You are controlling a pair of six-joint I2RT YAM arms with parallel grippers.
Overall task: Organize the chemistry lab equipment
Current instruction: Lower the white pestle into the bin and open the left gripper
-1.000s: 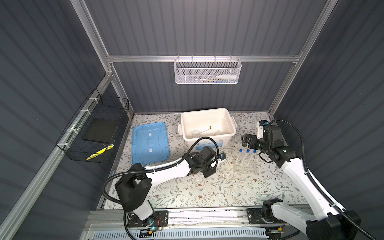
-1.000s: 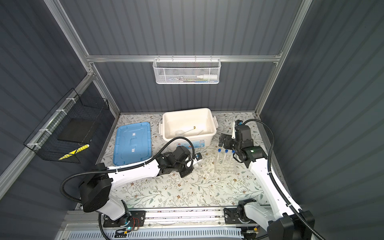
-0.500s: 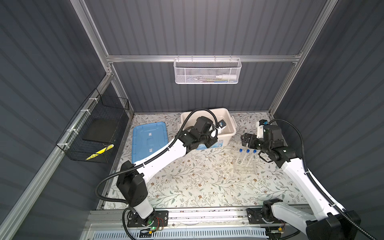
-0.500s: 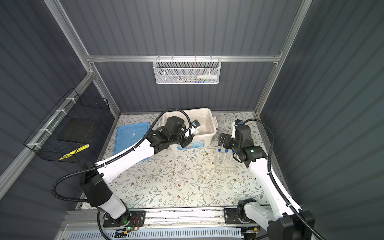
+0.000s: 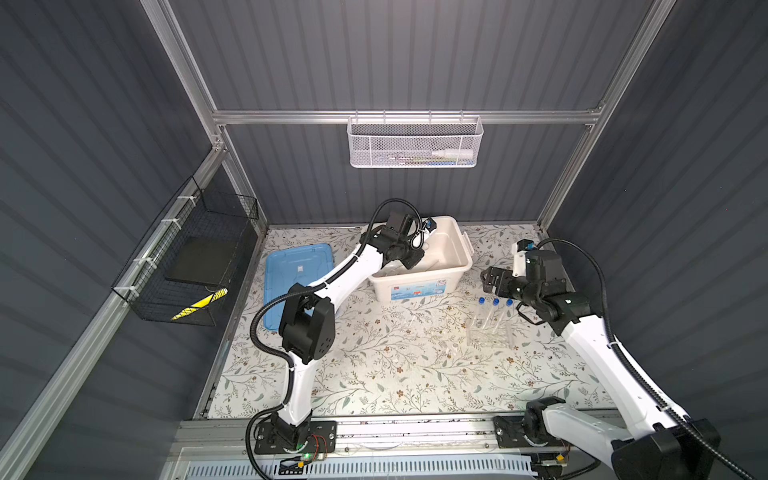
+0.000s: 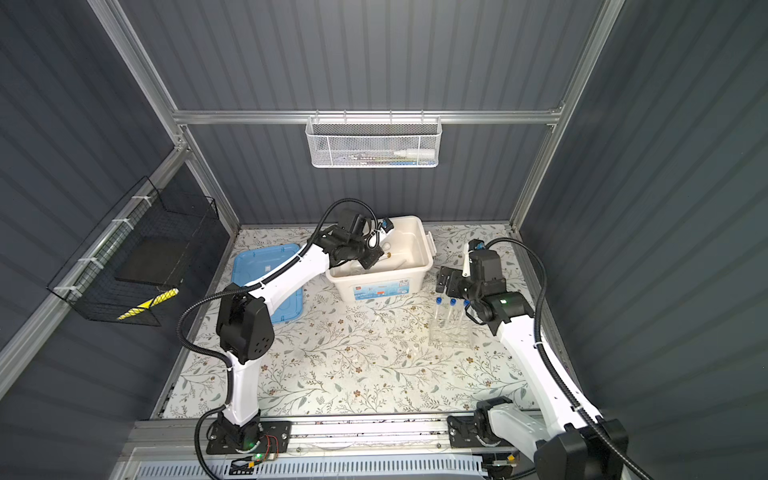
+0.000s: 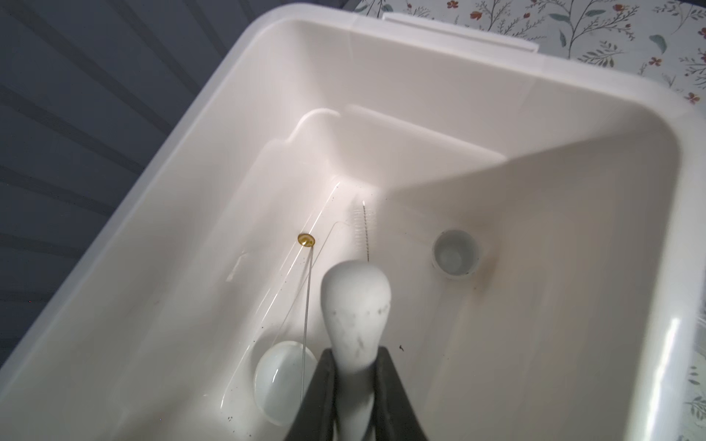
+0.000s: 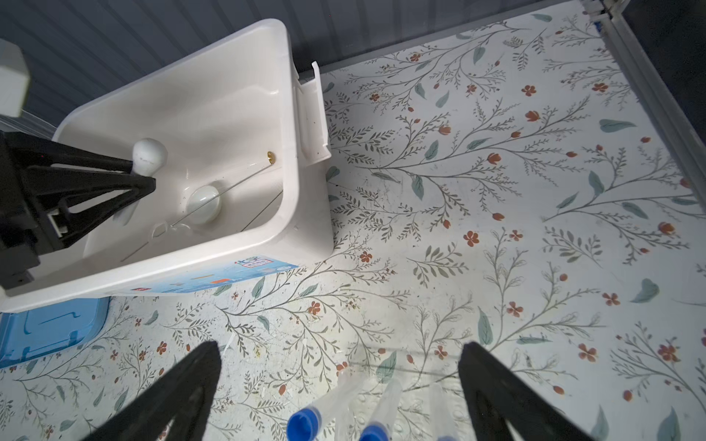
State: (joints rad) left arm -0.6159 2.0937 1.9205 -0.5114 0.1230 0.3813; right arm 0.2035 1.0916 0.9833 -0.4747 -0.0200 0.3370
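My left gripper point(image 7: 353, 359) is shut on the handle of the white pestle point(image 7: 355, 305) and holds it over the inside of the big white tub point(image 7: 420, 46). On the tub's floor lie a small white bowl point(image 7: 284, 382), a small clear beaker point(image 7: 454, 254) and a thin rod point(image 7: 306, 305) with a gold tip. In both top views the left gripper point(image 5: 415, 253) point(image 6: 376, 253) hangs over the tub's left half. My right gripper point(image 8: 340, 347) point(image 5: 488, 280) stands open just above the blue-capped test tubes point(image 8: 336, 401) point(image 5: 494, 307), which stand in the clear rack point(image 5: 488, 336).
The tub point(image 5: 449, 266) stands at the back middle, with its blue lid point(image 5: 299, 270) flat on the mat to its left. A white mesh basket point(image 5: 415, 143) hangs on the back wall. A black wire basket point(image 5: 195, 262) hangs on the left wall.
The left arm has swung from the mat in front of the tub up and back over the tub, with the pestle in its jaws. The right arm has not moved.
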